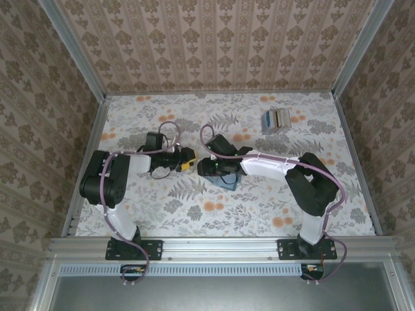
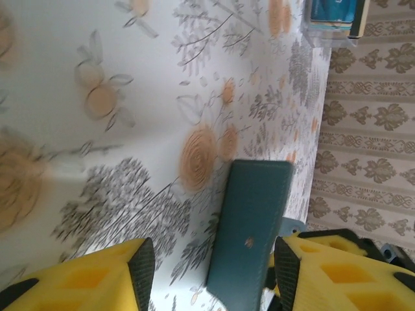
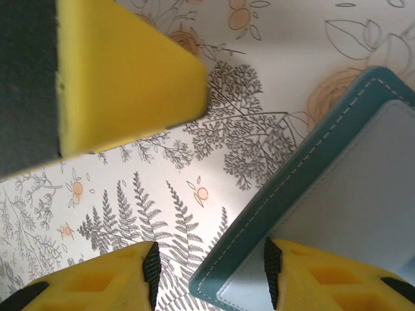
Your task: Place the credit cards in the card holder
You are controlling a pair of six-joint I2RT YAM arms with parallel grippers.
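The card holder, a teal bifold wallet, lies mid-table under my right gripper. In the right wrist view its teal stitched edge and grey-blue inside show; a corner sits between the open fingers of my right gripper, with the right pad over the inside. My left gripper faces it from the left. In the left wrist view the card holder shows its teal outer side between the spread pads of my left gripper, nearer the right pad. The credit cards are a fanned stack at the back right, also seen as the credit cards.
The flowered tabletop is bounded by metal rails and wallpapered walls. One yellow finger of the left gripper hangs close in the right wrist view. Both arms' links crowd the table's middle.
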